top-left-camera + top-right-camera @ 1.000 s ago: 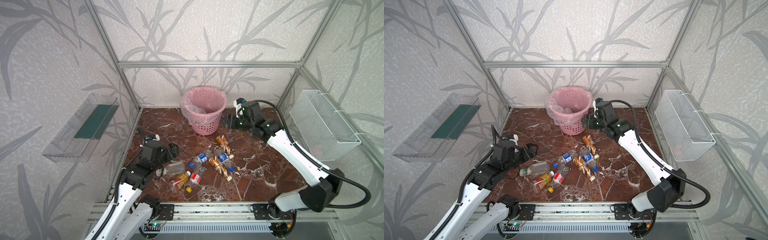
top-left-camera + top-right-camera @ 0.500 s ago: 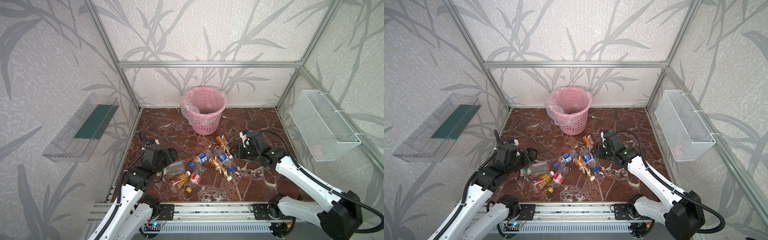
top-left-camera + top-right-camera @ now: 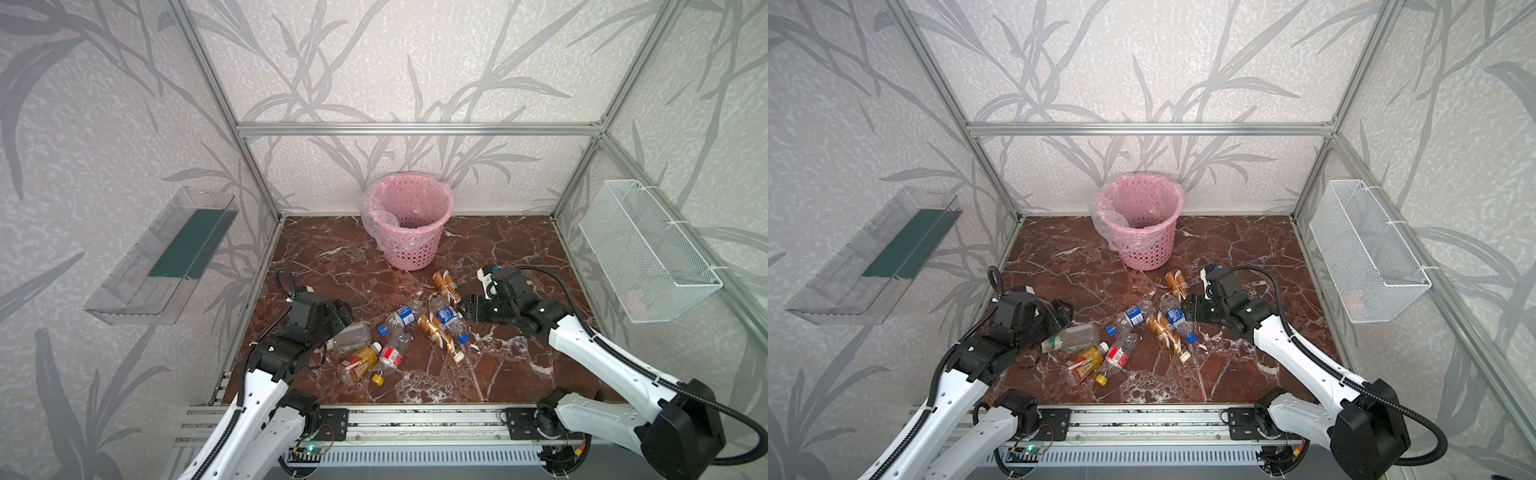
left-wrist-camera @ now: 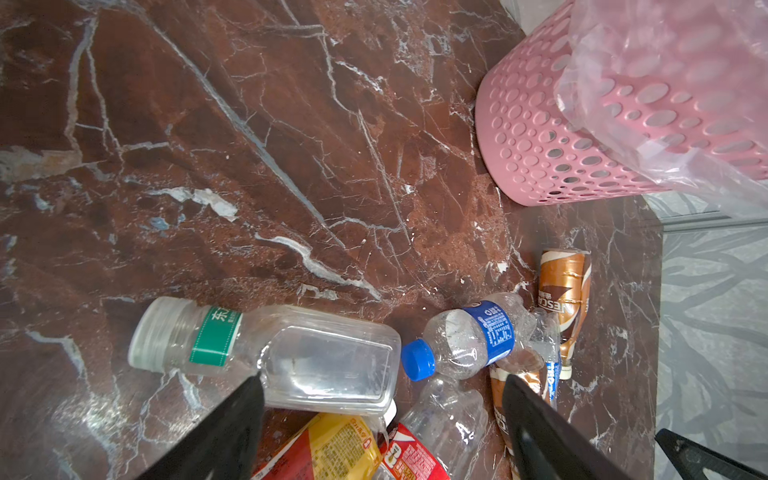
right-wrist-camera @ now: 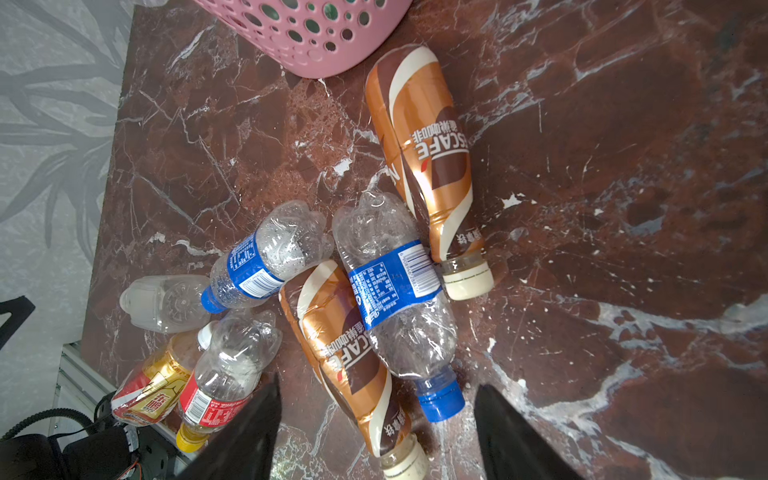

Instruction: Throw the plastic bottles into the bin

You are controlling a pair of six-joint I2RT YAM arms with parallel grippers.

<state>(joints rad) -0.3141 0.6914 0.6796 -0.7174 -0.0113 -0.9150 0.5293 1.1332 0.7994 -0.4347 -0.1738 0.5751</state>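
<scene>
The pink bin (image 3: 409, 220) (image 3: 1140, 216) stands at the back of the marble floor. Several plastic bottles lie in a loose pile in front of it. My left gripper (image 3: 345, 316) (image 4: 382, 386) hangs open over a clear bottle with a green label (image 4: 291, 353) (image 3: 351, 334), holding nothing. My right gripper (image 3: 467, 309) (image 5: 376, 395) is open low over the pile's right side. Below its jaws lie an orange-brown bottle (image 5: 345, 345) and a blue-labelled bottle (image 5: 399, 291) (image 3: 446, 318). Another orange-brown bottle (image 5: 424, 137) lies nearer the bin (image 5: 311, 33).
A white wire basket (image 3: 648, 253) hangs on the right wall and a clear tray (image 3: 166, 253) on the left wall. A red-labelled bottle (image 3: 390, 357) and a yellow one (image 3: 357, 365) lie near the front. An aluminium rail (image 3: 415, 419) runs along the front edge.
My right arm has swung from beside the bin down and forward to the right side of the bottle pile. The left gripper has edged closer to the clear bottle.
</scene>
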